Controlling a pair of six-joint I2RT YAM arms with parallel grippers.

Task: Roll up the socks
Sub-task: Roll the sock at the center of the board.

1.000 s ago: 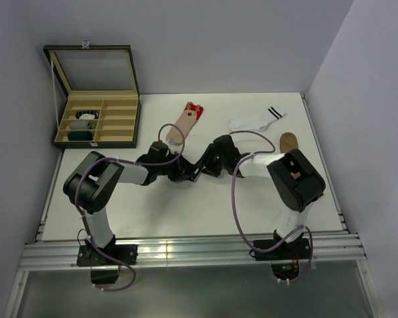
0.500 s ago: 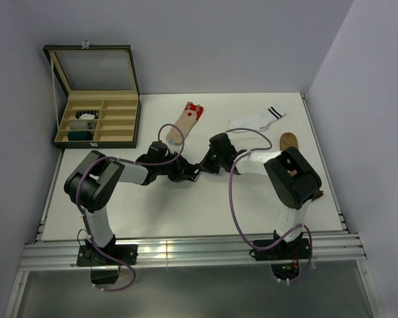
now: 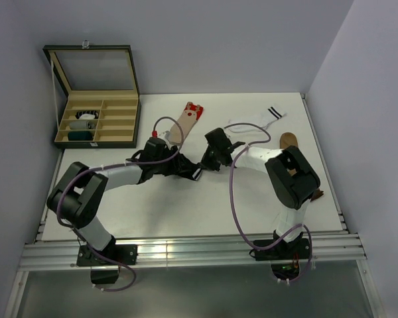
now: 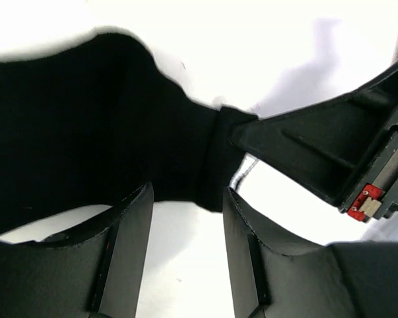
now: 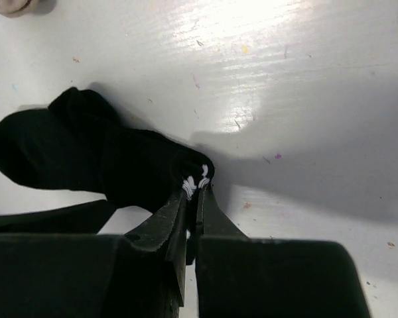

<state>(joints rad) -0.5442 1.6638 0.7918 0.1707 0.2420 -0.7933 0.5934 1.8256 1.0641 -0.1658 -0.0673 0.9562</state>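
Observation:
A black sock lies bunched on the white table. My right gripper is shut on its white-striped cuff. In the left wrist view the same black sock fills the upper left, and my left gripper stands open just short of its edge with only bare table between the fingers. In the top view both grippers meet at mid-table, left gripper and right gripper. A beige sock with a red cuff, a white sock with black stripes and a brown sock lie further back.
An open compartment box with rolled socks in its left cells stands at the back left. Walls close the table at the back and on both sides. The right gripper's body sits close to my left fingers.
My right gripper has shut on the black sock's cuff. My left gripper has opened and let the sock go, and the left arm's elbow has swung out to the left.

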